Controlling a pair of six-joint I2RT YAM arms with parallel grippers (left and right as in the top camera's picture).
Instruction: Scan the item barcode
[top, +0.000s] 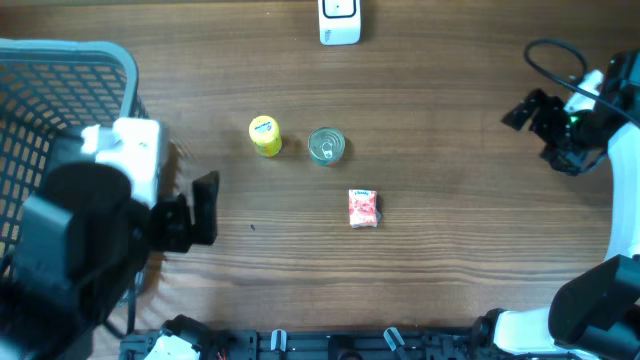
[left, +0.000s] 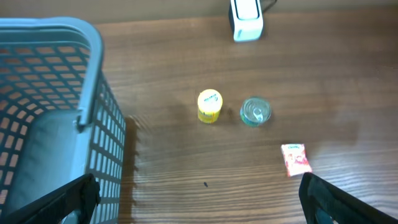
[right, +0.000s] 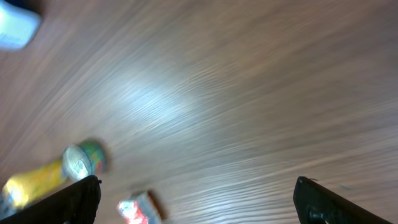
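Observation:
Three items lie mid-table: a yellow bottle (top: 264, 136) standing upright, a green can (top: 326, 146) standing upright, and a red snack packet (top: 363, 208) lying flat. No barcode shows on any of them. The white scanner (top: 339, 22) stands at the far edge. My left gripper (top: 195, 215) hovers open beside the basket, well left of the items. My right gripper (top: 540, 130) is open at the far right, apart from everything. In the left wrist view the bottle (left: 209, 106), can (left: 255, 111) and packet (left: 296, 158) lie ahead of the wide-open left gripper (left: 198, 190). The right gripper (right: 196, 186) holds nothing.
A grey-blue mesh basket (top: 60, 60) fills the left end of the table, its wall (left: 93, 112) close beside my left fingers. A black cable (top: 545, 55) loops near the right arm. The right wrist view is blurred, with the can (right: 84, 160) and packet (right: 138, 208) at lower left.

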